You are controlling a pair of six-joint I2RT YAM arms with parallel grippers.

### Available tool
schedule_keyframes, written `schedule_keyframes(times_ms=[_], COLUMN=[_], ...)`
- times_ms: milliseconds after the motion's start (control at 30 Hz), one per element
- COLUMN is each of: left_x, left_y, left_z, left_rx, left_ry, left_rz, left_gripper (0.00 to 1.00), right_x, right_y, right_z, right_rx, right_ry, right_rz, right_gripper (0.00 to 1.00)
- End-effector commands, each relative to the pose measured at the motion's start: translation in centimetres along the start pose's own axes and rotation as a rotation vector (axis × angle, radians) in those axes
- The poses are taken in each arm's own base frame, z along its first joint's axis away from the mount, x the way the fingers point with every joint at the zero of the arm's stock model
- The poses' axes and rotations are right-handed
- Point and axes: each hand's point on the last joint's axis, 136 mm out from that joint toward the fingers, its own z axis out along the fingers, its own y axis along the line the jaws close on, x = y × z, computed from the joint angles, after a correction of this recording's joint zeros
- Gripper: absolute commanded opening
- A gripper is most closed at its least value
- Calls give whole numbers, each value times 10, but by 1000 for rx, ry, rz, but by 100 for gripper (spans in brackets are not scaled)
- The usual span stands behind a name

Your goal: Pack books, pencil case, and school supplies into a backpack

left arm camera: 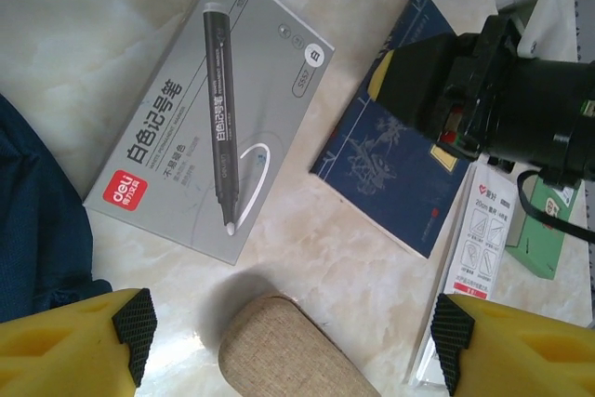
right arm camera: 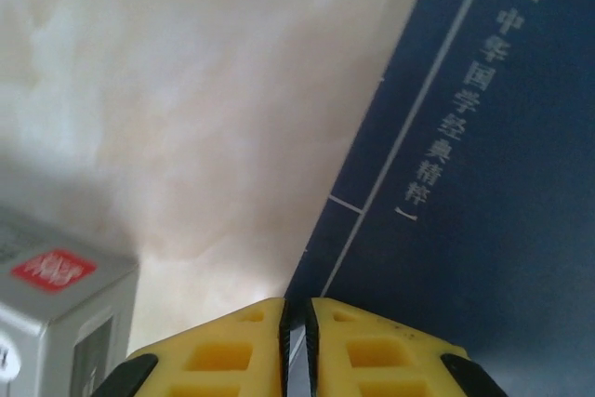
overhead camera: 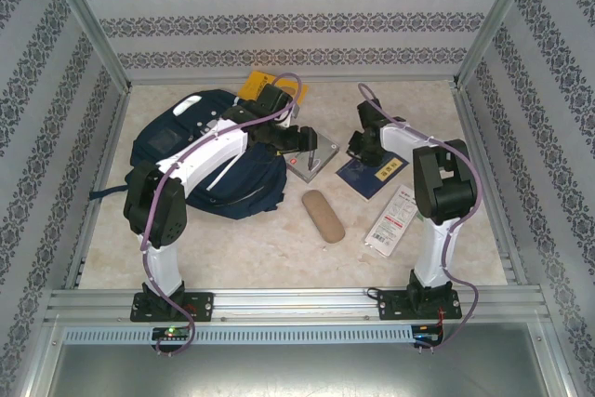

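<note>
Navy book (right arm camera: 483, 183) edge flat under my right gripper (right arm camera: 296, 323), jaws narrow, likely to peel it off table (right arm camera: 139, 90). Left gripper (left arm camera: 293, 327) wide above grey box (left arm camera: 288, 364), ready. Backpack (overhead camera: 153, 160) lies at left.

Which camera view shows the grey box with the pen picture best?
The left wrist view: the grey box lies there with its whole top face, pen picture and red label in sight. In the top external view it is small, partly covered by the left gripper. The right wrist view gives one corner of it.
</note>
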Motion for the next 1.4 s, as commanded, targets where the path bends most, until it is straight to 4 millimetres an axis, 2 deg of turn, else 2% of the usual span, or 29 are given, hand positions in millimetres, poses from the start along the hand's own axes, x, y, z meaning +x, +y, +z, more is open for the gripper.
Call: schedule_keyframes(times_ms=[0,67,167,300,400,533,667,867,1133,1367], left_x=[2,3,4,7,12,19,26,33,47,61], left_y=[-1,-1,-1,-7,-16,-28,-33,-37,-33,-18], left_z=[-1,3,9,21,34,57,81,109,133,148], left_rx=[2,10,22,60,78,92,87,45,-8,-115], left_ry=[-8,-2,6,16,34,62,97,134,177,213], left_rz=[-8,-14,-32,-65,-66,-57,-39,14,53,86], left_gripper=[80,79,78,75,72,70,67,64,62,60], right_x=[51,68,81,73,62,52,50,53,59,60], right_y=[7,17,28,27,20,-9,-42,-65,-75,-81], right_z=[3,-3,-14,-38,-59,-74,-70,-57,-38,-33], right_rx=[-6,-24,-47,-69,-86,-68,-48,1,22,61], right_ry=[118,132,125,64,11,-42,-28,-14,27,38], right_rz=[-31,-69,-116,-117,-107,-82,-37,-35,-25,-18], right_gripper=[15,16,16,20,25,31,33,36,36,38])
